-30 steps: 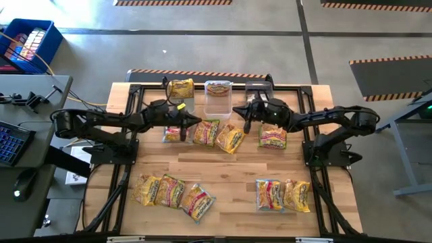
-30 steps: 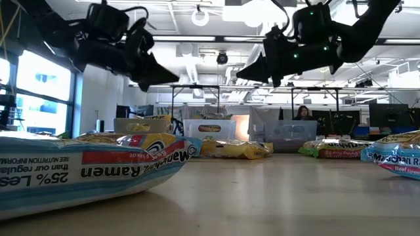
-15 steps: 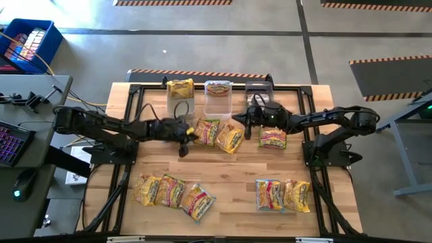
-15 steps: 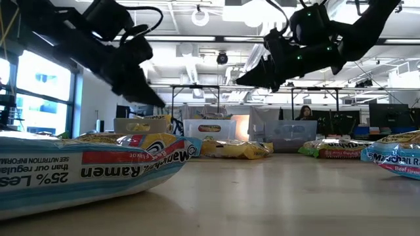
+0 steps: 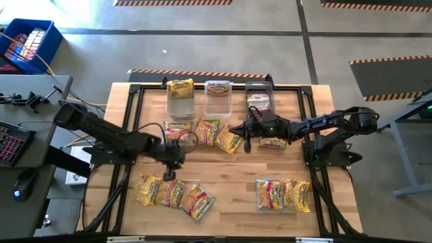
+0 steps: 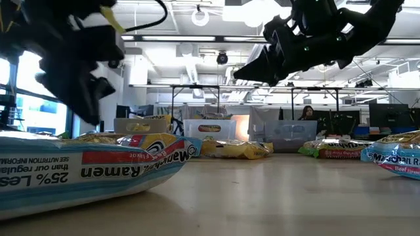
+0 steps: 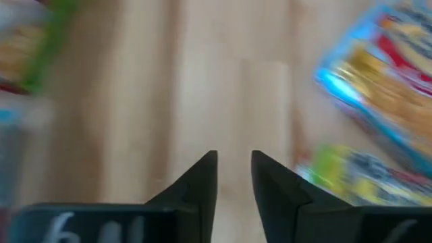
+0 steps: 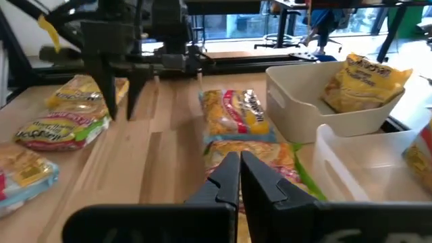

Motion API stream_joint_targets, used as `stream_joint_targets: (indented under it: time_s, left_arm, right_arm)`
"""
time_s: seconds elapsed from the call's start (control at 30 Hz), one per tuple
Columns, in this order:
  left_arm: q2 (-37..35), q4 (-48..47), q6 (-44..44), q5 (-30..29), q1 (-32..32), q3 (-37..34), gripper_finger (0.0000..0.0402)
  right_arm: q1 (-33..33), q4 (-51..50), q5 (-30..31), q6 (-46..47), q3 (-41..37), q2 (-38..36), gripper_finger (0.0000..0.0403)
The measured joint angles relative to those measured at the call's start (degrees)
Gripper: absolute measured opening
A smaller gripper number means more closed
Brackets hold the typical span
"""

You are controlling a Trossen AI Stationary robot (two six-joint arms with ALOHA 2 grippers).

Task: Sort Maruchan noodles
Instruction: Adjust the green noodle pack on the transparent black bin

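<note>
Maruchan noodle packets lie flat in three groups: a middle row [image 5: 207, 131], three at the near left [image 5: 169, 192] and two at the near right [image 5: 280, 195]. More packets sit in the bins at the far edge [image 5: 180, 88]. My left gripper [image 5: 169, 172] hangs over bare wood between the middle row and the near-left group. It points down with its fingers a little apart [image 7: 234, 172] and holds nothing. My right gripper [image 5: 246, 143] is shut and empty [image 8: 239, 169]. It hovers beside the middle row's yellow packet [image 5: 229, 140].
Two clear bins [image 5: 218, 101] and a dark bin [image 5: 258, 100] stand in a row at the table's far edge. A black frame runs along the table's sides [image 5: 128, 115]. Bare wood shows at the table's middle [image 5: 229, 172]. A person sits in the room behind [image 6: 303, 113].
My left gripper has swung from the far side near the bins toward the near edge, past the middle row, and now points down over bare wood. My right gripper has shifted a little toward the near edge. No packet has moved.
</note>
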Motion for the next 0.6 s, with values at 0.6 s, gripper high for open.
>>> stream_joint_targets:
  time_s: [0.6]
  left_arm:
    - [0.3, 2.6, -8.6, 1.8, -7.6, 0.0, 0.0154]
  right_arm:
    - [6.1, -2.4, 5.4, 0.4, 0.0, 0.0, 0.0000]
